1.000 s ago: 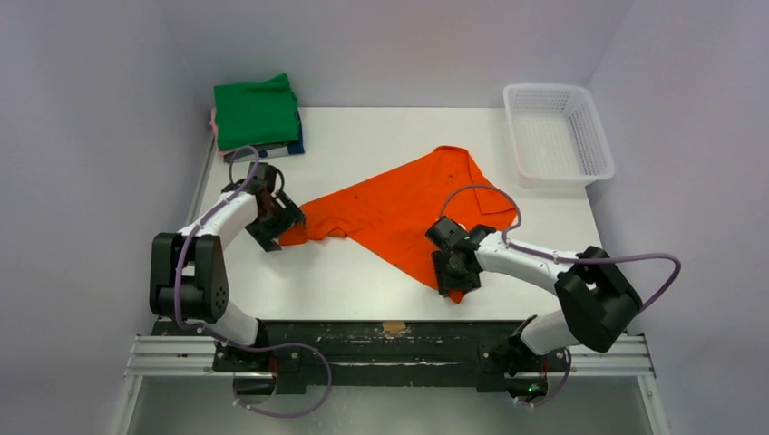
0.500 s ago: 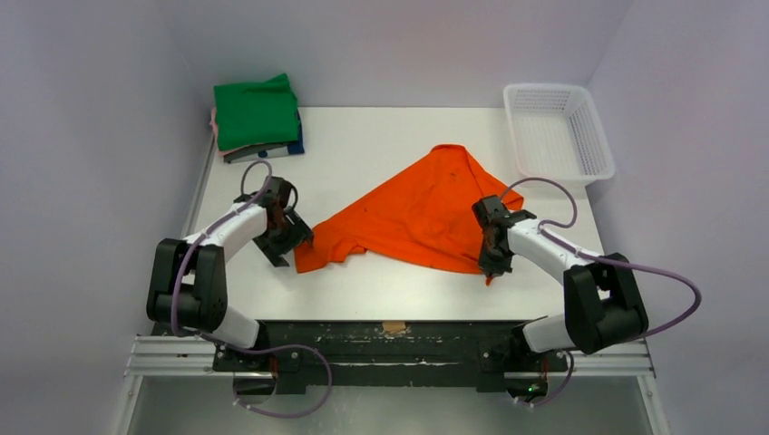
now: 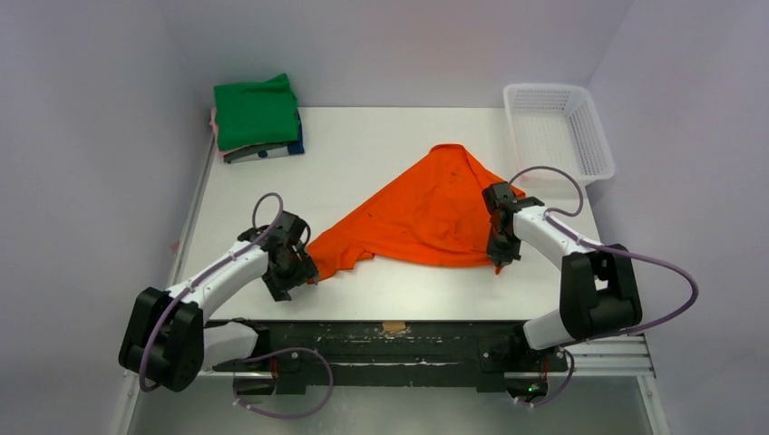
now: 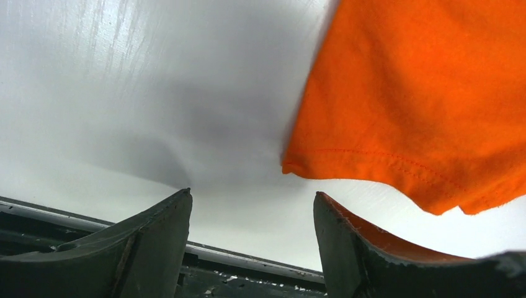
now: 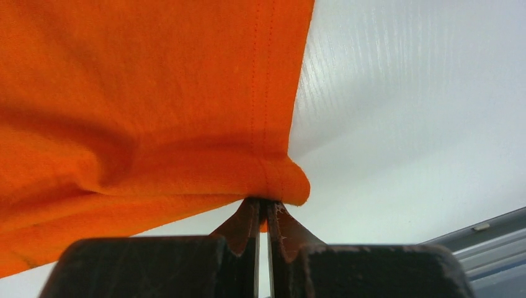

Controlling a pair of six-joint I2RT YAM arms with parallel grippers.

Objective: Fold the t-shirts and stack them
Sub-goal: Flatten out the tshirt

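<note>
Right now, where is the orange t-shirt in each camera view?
Top external: orange t-shirt spread mid-picture on the white table.
Left wrist: orange t-shirt in the upper right.
Right wrist: orange t-shirt fills the upper left.
Shared landmark: the white table beneath it.

White plastic mesh basket [image 3: 600, 136] well beyond the right gripper [image 3: 498, 263] and off to its outer side, upright at the far right corner of the table [image 3: 381, 145]. Glossy white tabletop beneath both grippers, shadowed grey just ahead of the left gripper [image 3: 302, 275]. Behind both grippers, along the table's near edge, a black frame [image 3: 435, 337]. On it a small tan patch [image 3: 394, 326], roughly midway between the two grippers. Nearer still, a silver rail [image 3: 163, 361]. Pale lilac walls [image 3: 408, 45] far beyond the grippers and out to either side.
</note>
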